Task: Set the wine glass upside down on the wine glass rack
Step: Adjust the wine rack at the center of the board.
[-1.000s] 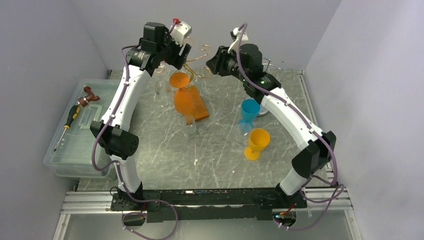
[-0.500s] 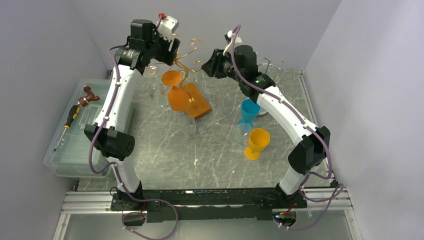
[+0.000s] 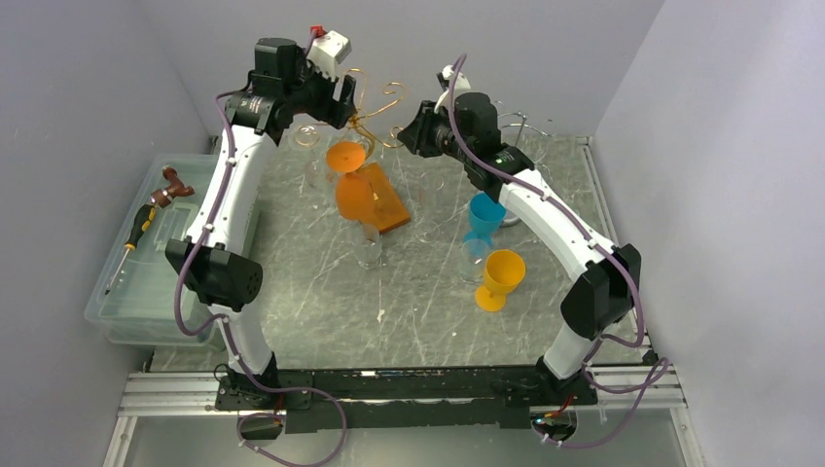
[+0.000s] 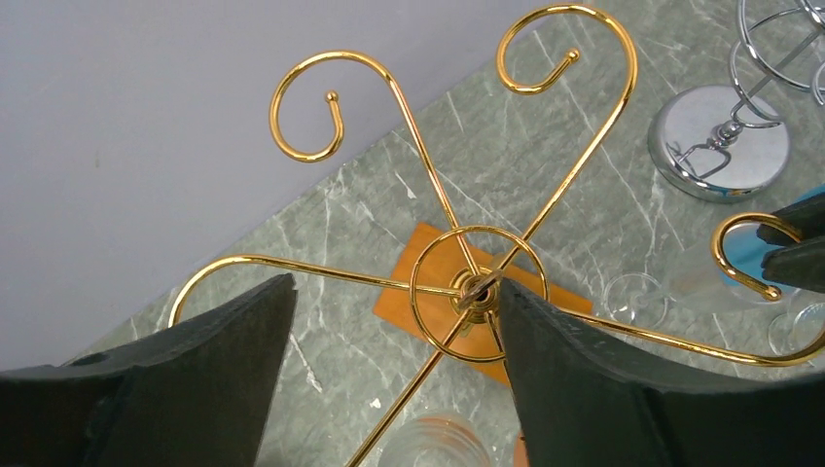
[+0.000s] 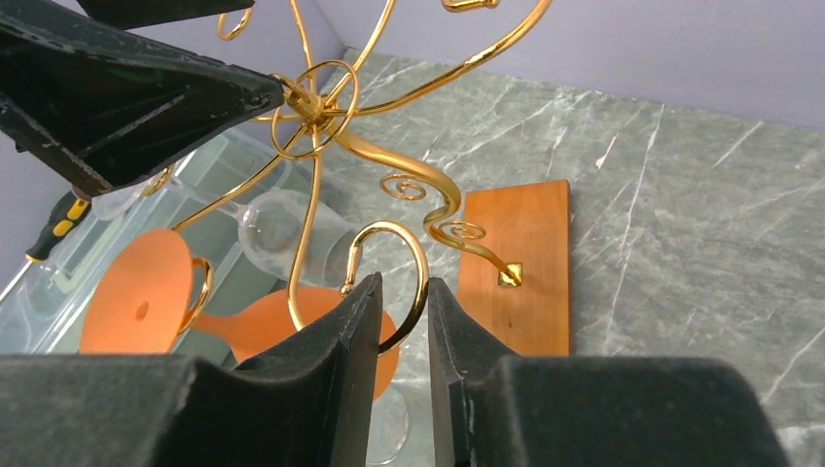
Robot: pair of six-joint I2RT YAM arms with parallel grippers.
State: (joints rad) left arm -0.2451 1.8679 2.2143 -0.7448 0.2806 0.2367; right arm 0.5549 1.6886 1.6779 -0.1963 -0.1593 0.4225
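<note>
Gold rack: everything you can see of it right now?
The gold rack is thin shiny wire: curled hook arms fan out from a ringed hub atop a scrolled stem, fixed to a flat wooden base on the table. An orange glass hangs upside down from one hook. The right gripper brackets another hook's curl, contact unclear; the open left gripper straddles the hub.

Bright, even, diffuse light; soft shadows; crisp focus throughout.
</note>
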